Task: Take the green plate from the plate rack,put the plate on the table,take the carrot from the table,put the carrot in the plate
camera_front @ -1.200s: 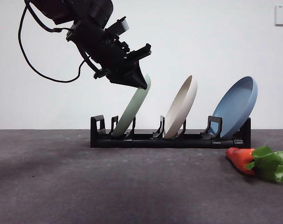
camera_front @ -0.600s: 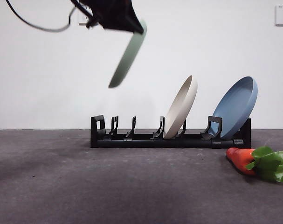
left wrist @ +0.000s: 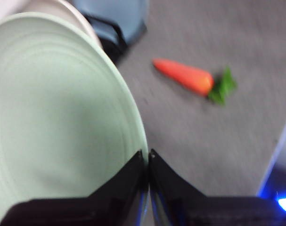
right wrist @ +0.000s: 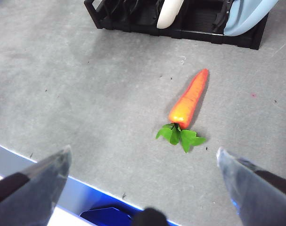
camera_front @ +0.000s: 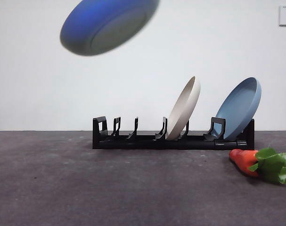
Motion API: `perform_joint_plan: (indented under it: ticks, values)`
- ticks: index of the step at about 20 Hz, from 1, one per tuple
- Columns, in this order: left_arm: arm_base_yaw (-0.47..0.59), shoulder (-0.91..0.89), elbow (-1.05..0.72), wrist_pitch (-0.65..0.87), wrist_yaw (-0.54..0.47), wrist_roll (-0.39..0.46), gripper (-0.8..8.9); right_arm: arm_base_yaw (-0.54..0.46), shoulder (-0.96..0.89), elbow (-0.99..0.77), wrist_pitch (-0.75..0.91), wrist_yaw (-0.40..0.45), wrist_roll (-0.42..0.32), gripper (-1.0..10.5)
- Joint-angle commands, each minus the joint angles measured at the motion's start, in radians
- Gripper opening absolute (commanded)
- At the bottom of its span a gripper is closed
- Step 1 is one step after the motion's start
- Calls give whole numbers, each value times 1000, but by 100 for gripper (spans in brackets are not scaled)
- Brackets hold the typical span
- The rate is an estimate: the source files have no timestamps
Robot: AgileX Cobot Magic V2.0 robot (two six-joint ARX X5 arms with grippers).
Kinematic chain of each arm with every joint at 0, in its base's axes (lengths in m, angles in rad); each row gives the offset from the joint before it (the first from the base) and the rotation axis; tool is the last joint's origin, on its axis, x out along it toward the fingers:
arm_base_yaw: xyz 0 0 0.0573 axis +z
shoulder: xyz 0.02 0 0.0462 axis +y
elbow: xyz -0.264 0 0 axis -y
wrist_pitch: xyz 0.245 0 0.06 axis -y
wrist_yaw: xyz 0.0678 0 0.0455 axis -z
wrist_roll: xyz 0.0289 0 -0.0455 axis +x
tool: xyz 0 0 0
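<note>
From the front view I read the green plate (camera_front: 110, 23) as lifted clear of the plate rack (camera_front: 173, 139) and high in the air near the top edge, well apart from everything below; it is blurred and looks dark bluish here, and I see no arm holding it from this angle. The rack's slots at the near-left end stand vacant, while the beige plate (camera_front: 184, 108) and the blue plate (camera_front: 239, 107) lean in their slots, and the carrot (camera_front: 260, 162) lies on the table (camera_front: 86, 188) beyond the rack's right end, its leaves cut by the picture's edge. In the left wrist view my left end effector (left wrist: 147, 157) has its jaws pinched onto the rim of the green plate (left wrist: 58, 117), which fills much of the picture; the whole view is smeared, so I cannot judge how deep the grip sits. So I judge I am in the carrying step, with the plate out of the rack and not yet set down. Next I need to bring it down flat onto bare table, away from the rack and beside the carrot rather than on it. In the right wrist view my right end effector (right wrist: 143, 162) hangs above the table with jaws spread wide and nothing between them, the carrot (right wrist: 189, 104) lying ahead of it, near the rack (right wrist: 180, 21).
</note>
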Motion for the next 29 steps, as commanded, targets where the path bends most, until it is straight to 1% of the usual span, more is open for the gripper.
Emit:
perform_joint_plan:
  ticks: [1,4,7,11,16,18,22,23,24,25,26,27,29]
  values:
    - [-66,20,-47,28,-41,42,-5,1,-1,3,6,2,6,658]
    - [-100,52,-154,100,-114,42,-5,1,-1,3,5,1,7,658]
    - [-102,97,-282,202,-128,74,-6,1,-1,3,5,-2,11,658]
    - [-125,183,-409,372,-131,88,-6,1,-1,3,5,-2,14,658]
    - [-162,320,-420,497,-148,106,-6,1,-1,3,5,-2,14,658]
    - [-170,373,-420,509,-161,123,-6,1,-1,3,5,-2,14,658]
    - [-169,441,-420,516,-159,112,-3,1,-1,3,5,-2,14,658]
    - [-169,442,-420,517,-157,101,19,1,-1,3,5,-2,14,658]
    - [-170,442,-420,523,-156,92,119,1,-1,3,5,-1,14,658]
    - [-170,441,-419,529,-156,87,257,1,-1,3,5,-1,14,658]
    - [-170,441,-418,532,-157,80,363,1,0,3,5,-1,14,658]
    - [-169,436,-418,532,-158,65,377,1,4,3,5,0,14,658]
    - [-170,419,-417,531,-158,65,377,1,20,3,5,3,16,658]
